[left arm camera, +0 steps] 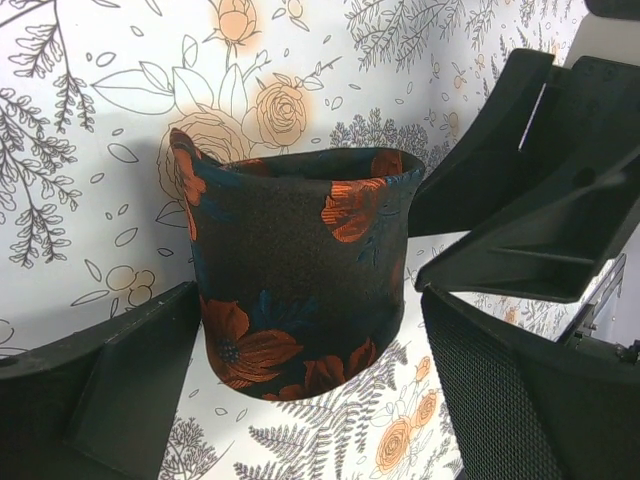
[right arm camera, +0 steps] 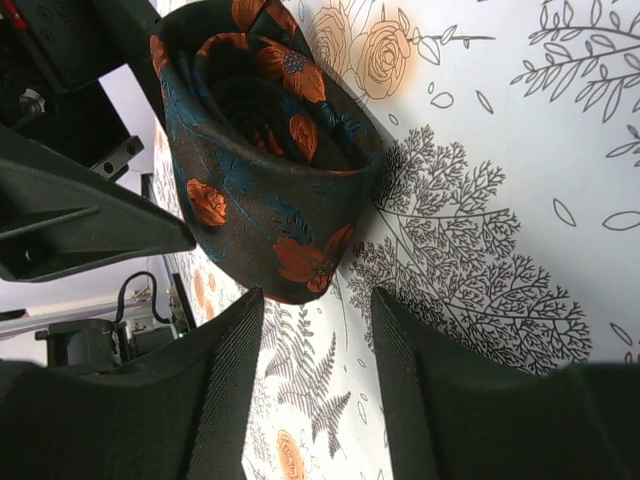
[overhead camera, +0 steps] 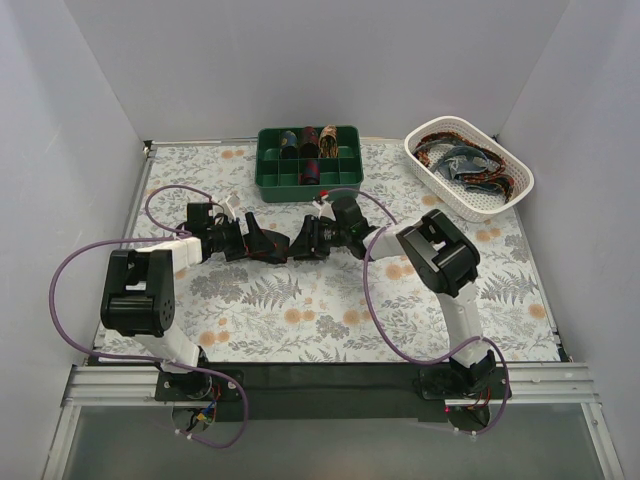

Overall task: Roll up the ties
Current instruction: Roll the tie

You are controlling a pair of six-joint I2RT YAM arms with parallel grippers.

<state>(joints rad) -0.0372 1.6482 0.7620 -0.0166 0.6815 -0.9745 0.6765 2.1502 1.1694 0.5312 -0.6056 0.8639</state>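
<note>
Doubly guarding a rolled tie (left arm camera: 300, 270) on the near side of the green tray (overhead camera: 262, 180): straddling it with the left gripper (left arm camera: 307, 292), jaws spread, to stop the coil springing loose; holding the right gripper (right arm camera: 315, 300) parted, empty, ready.

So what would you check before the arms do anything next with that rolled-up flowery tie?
1. Dark, orange-flowered rolled fabric tie is coiled, not unravelling: ok.
2. Left gripper straddles the roll: ok.
3. Its grip on the roll is firm: cannot tell.
4. Right gripper is open, with the roll beyond its fingertips: ok.
5. Green plastic divided tray has free compartments: ok.
</note>
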